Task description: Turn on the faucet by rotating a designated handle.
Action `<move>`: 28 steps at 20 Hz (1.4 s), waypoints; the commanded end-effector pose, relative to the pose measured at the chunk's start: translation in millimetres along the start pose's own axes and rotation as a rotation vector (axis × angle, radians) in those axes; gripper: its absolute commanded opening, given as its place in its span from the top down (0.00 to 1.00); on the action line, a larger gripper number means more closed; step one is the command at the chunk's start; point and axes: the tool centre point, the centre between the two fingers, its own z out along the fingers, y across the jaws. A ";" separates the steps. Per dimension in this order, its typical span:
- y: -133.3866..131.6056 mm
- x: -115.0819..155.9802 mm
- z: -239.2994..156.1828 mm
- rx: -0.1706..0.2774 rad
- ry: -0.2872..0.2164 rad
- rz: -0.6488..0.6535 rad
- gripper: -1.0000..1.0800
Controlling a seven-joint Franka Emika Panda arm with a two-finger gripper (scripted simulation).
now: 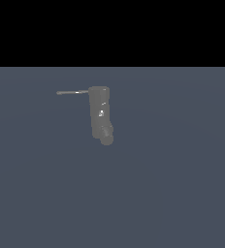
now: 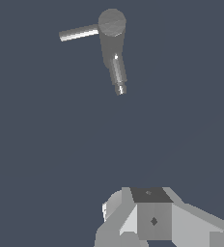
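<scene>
The faucet (image 1: 100, 114) is a dull dark-grey upright cylinder on the flat blue-grey floor, with a rounded spout end (image 1: 106, 137) low on its front. The handle (image 1: 72, 92), a thin grey rod, sticks out from its top toward the exterior view's left. The wrist view looks down on the faucet (image 2: 112, 34), its handle (image 2: 78, 33) and its spout (image 2: 118, 72). Pale grey blocky parts of my gripper (image 2: 152, 217) show at the frame edge, well apart from the faucet and touching nothing. Their shape does not show whether the fingers are open or shut. The arm is out of the exterior view.
A plain blue-grey floor (image 1: 172, 184) surrounds the faucet on every side. A black band fills the upper part of the exterior view.
</scene>
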 end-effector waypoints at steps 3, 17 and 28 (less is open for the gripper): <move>-13.3 6.1 10.5 0.000 -0.001 0.050 1.00; -76.1 48.1 63.6 0.001 -0.003 0.305 1.00; -119.3 95.4 107.7 0.003 -0.005 0.517 1.00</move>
